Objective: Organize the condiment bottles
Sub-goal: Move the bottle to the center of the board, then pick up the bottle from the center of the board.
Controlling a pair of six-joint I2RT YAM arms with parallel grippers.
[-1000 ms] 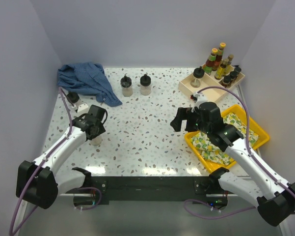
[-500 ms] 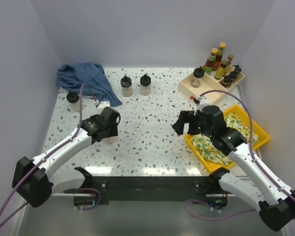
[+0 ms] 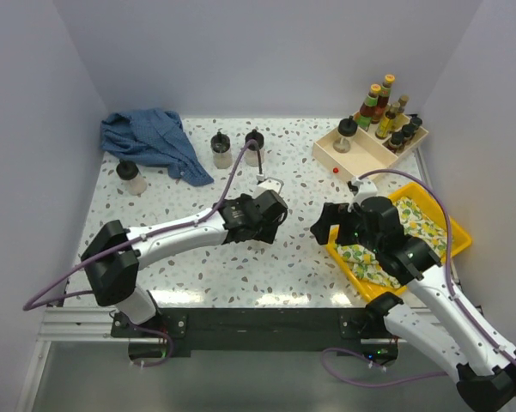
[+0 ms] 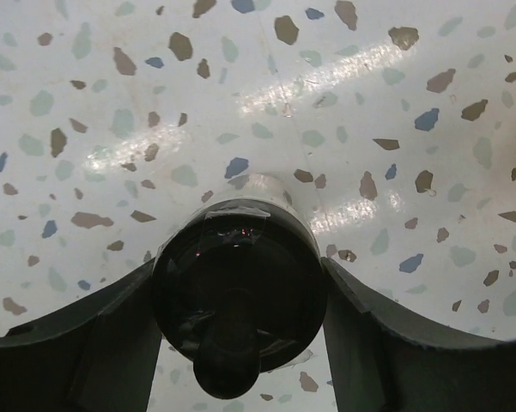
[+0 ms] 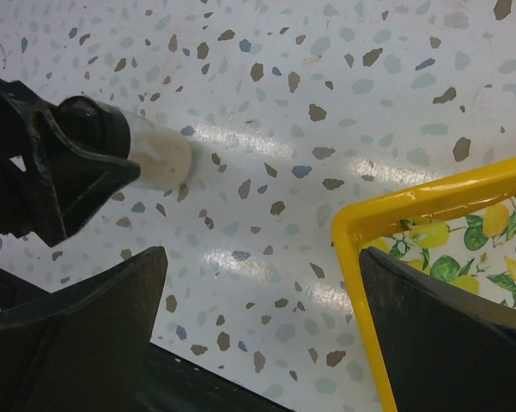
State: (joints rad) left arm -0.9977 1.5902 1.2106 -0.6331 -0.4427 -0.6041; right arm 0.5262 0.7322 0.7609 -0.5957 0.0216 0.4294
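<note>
Top external view: my left arm [image 3: 172, 239] has swung across the table [image 3: 240, 283] from its left side to the middle in the last second. The right gripper [image 5: 262, 256] waits just ahead of it, jaws wide apart and empty, with the yellow tray [image 5: 352, 225] at its right fingertip. The left gripper [image 3: 270, 225] is clamped on a black-lidded jar [image 4: 240, 283], carried between its fingers. I read this as a handover, since the divided tray [image 3: 365, 154] lies beyond the right gripper.
</note>
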